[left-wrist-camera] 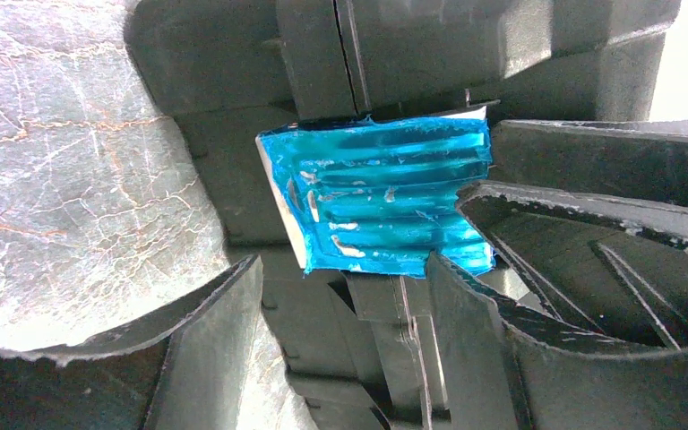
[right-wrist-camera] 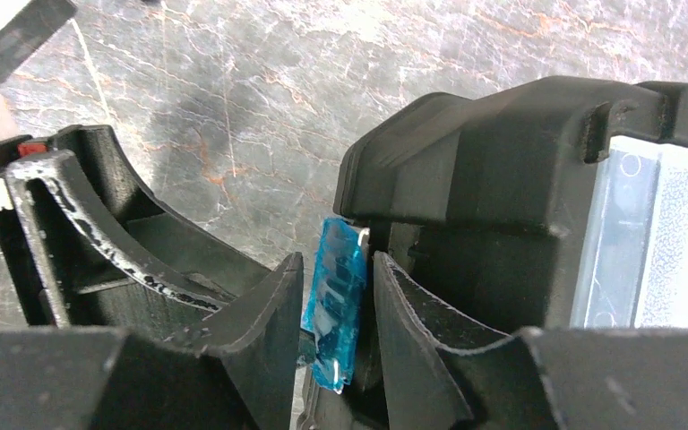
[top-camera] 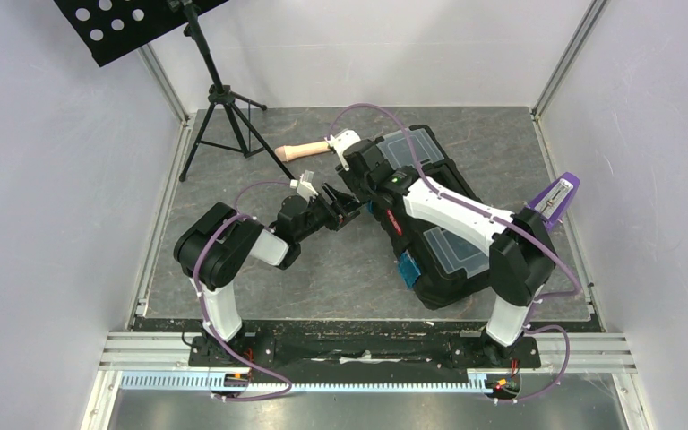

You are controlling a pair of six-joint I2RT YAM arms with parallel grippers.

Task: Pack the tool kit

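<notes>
Toolbox (top-camera: 443,288) lay closed on the surface (top-camera: 322,269). Its long axis ran diagonally, far-left to near-right, with the latch side facing the left arm.

The key relation was at the far blue latch (right-wrist-camera: 333,300). It sat edge-on right between the fingers of the right claw (right-wrist-camera: 336,269), which reached in across the lid. The jaws had narrowed around it, one pad touching and the other just beside. I couldn't tell if it was a real pinch.

Left claw (left-wrist-camera: 345,264) was wide open and held nothing. It faced the same latch's ribbed face, just beside it.

Second latch (top-camera: 408,269), at the near end, was well apart from both claws. My guess is the left arm had the easier reach to it.
</notes>
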